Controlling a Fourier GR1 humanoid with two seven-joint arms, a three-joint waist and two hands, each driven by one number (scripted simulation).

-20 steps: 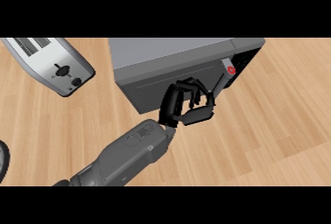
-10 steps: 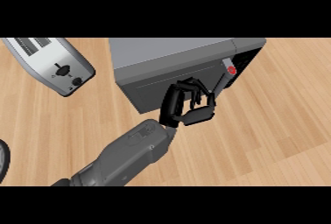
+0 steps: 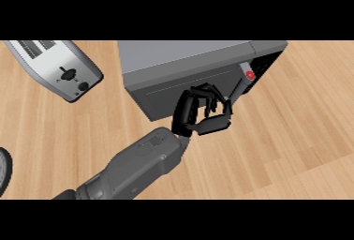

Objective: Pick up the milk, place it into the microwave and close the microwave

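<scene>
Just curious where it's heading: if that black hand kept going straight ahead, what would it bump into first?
The dark front door of the grey box-shaped microwave: the black left hand points straight at it and looks nearly touching, though depth is unclear.

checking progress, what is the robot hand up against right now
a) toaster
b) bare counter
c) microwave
c: the robot hand is curled against the front of the microwave, while the toaster sits apart at the view's left.
</scene>
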